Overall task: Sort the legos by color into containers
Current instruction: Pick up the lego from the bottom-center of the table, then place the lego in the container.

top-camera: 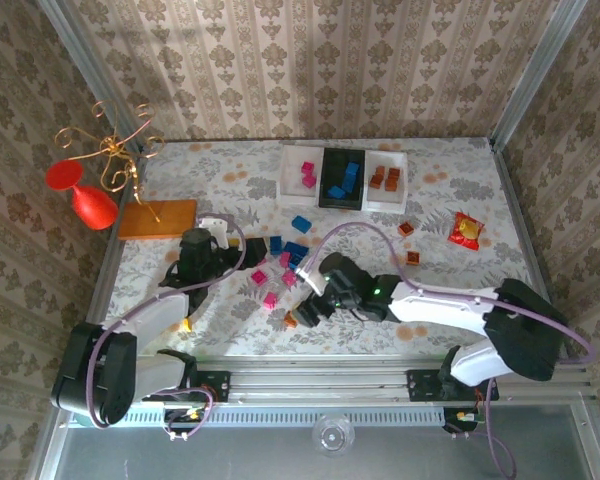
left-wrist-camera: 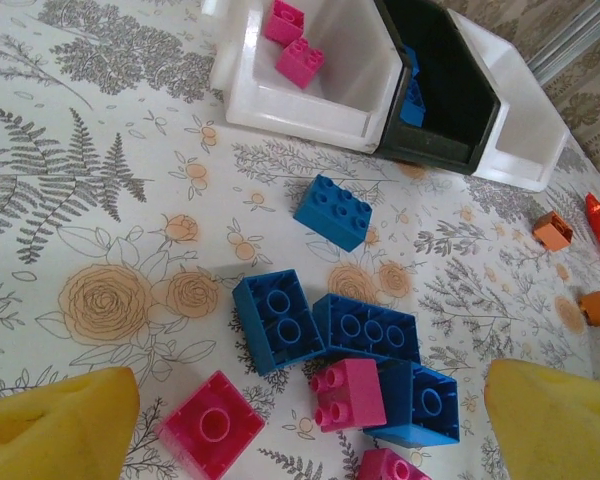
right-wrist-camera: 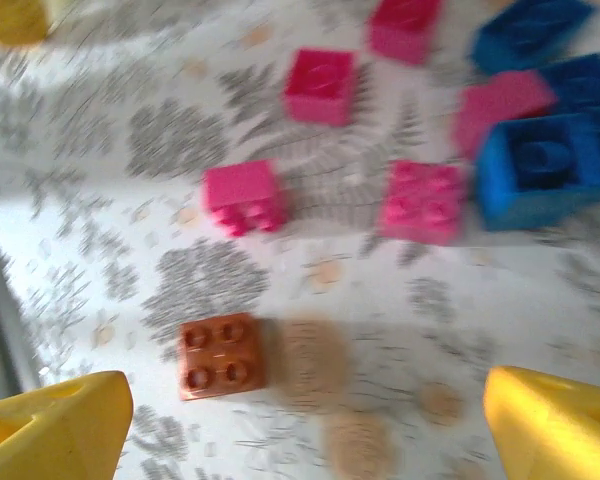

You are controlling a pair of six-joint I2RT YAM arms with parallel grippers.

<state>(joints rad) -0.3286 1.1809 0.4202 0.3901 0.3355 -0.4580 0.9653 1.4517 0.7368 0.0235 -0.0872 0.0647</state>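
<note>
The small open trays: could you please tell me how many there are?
3, in a row at the back: the left white rectangular tray, the black rectangular tray in the middle, the right white rectangular tray.

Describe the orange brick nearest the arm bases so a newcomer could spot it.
Find the loose pile of bricks mid-table, on the arms' side of the three trays. At its near edge, by the right gripper, lies one orange-brown brick; its neighbours are pink or blue.

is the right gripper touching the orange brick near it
Apart. The right wrist view shows bare tablecloth between the orange brick and both yellow fingers of the open right gripper.
</note>
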